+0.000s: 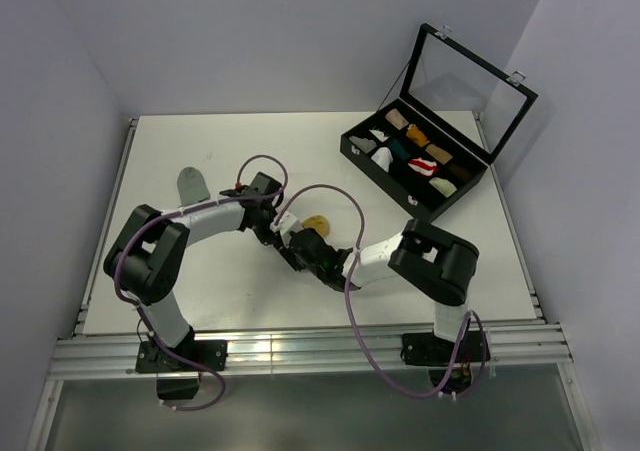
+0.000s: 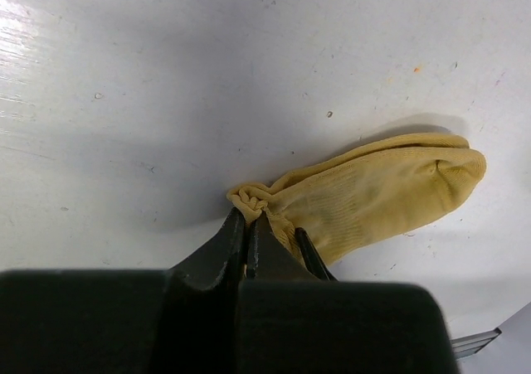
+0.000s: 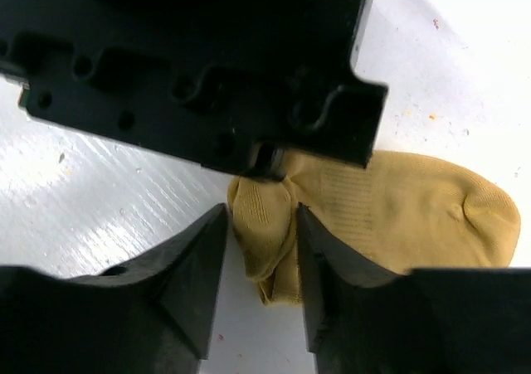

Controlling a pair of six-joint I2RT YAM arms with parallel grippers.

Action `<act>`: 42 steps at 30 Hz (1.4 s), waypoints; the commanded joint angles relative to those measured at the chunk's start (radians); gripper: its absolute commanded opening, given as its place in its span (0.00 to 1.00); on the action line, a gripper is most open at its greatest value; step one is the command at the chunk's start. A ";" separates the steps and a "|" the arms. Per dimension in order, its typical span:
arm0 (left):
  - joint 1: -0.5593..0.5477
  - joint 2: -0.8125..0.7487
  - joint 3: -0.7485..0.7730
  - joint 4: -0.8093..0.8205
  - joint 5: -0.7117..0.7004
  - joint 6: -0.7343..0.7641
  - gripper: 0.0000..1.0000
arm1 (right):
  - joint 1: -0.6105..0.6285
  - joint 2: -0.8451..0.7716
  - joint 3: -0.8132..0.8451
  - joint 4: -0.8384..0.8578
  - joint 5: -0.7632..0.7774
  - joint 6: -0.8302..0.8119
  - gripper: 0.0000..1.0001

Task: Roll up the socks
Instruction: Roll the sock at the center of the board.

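where the two arms meet at mid-table in the top view, the mustard-yellow sock [image 1: 317, 220] lies flat between their tips. the left gripper [image 1: 283, 228] reaches it from the left and the right gripper [image 1: 303, 248] from the near right. the grey sock [image 1: 192, 183] lies well apart on the left part of the table [image 1: 240, 301]. the black case [image 1: 415, 161] sits at the far right corner, its glass lid up and small fabric rolls in its compartments.

in the left wrist view, the left gripper [image 2: 249, 218] is clamped tight on the bunched cuff end of the mustard-yellow sock [image 2: 373, 196], the fabric puckering at the fingertips. the toe points away to the right, flat on the table.

in the right wrist view, the right gripper [image 3: 261, 241] stands partway open, one finger on each side of the folded cuff end of the mustard-yellow sock [image 3: 398, 208]. the fabric there looks unsqueezed. the left gripper's black body fills the top of this view, its tip on the same end.
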 commanded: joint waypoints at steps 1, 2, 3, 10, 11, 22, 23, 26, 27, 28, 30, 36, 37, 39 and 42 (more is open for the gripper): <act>0.003 -0.038 -0.018 0.028 0.032 -0.030 0.00 | 0.012 0.043 0.028 0.029 0.051 0.004 0.44; 0.002 -0.038 -0.020 0.029 0.034 -0.031 0.01 | 0.012 0.046 0.033 0.028 0.054 0.005 0.43; 0.002 -0.037 -0.021 0.031 0.037 -0.033 0.00 | 0.012 0.056 0.032 0.029 0.057 0.009 0.41; 0.013 -0.095 -0.081 0.092 0.034 -0.073 0.07 | 0.005 0.029 0.004 0.020 0.007 0.045 0.00; 0.020 -0.109 -0.089 0.100 0.029 -0.079 0.10 | 0.000 0.020 -0.001 0.021 -0.028 0.062 0.00; 0.074 -0.354 -0.222 0.169 -0.067 -0.139 0.50 | -0.167 -0.060 -0.022 -0.008 -0.459 0.221 0.00; 0.075 -0.372 -0.231 0.180 -0.092 -0.140 0.52 | -0.187 -0.057 -0.021 -0.006 -0.514 0.242 0.00; 0.075 -0.435 -0.285 0.212 -0.109 -0.134 0.53 | -0.270 -0.031 -0.008 0.011 -0.698 0.332 0.00; 0.075 -0.446 -0.300 0.244 -0.101 -0.123 0.53 | -0.290 -0.019 -0.001 0.017 -0.741 0.360 0.00; 0.075 -0.464 -0.326 0.258 -0.095 -0.117 0.53 | -0.310 -0.007 0.005 0.047 -0.837 0.418 0.00; 0.075 -0.475 -0.351 0.301 -0.063 -0.099 0.53 | -0.366 0.045 0.015 0.076 -0.903 0.487 0.00; 0.049 -0.468 -0.423 0.382 -0.041 -0.109 0.52 | -0.478 0.181 -0.033 0.348 -1.073 0.798 0.00; 0.045 -0.460 -0.429 0.399 -0.025 -0.111 0.52 | -0.491 0.194 -0.040 0.406 -1.081 0.830 0.00; 0.034 -0.431 -0.425 0.405 -0.017 -0.111 0.53 | -0.515 0.225 -0.057 0.431 -1.082 0.898 0.00; 0.022 -0.377 -0.402 0.405 -0.002 -0.106 0.53 | -0.535 0.271 -0.071 0.483 -1.099 0.970 0.00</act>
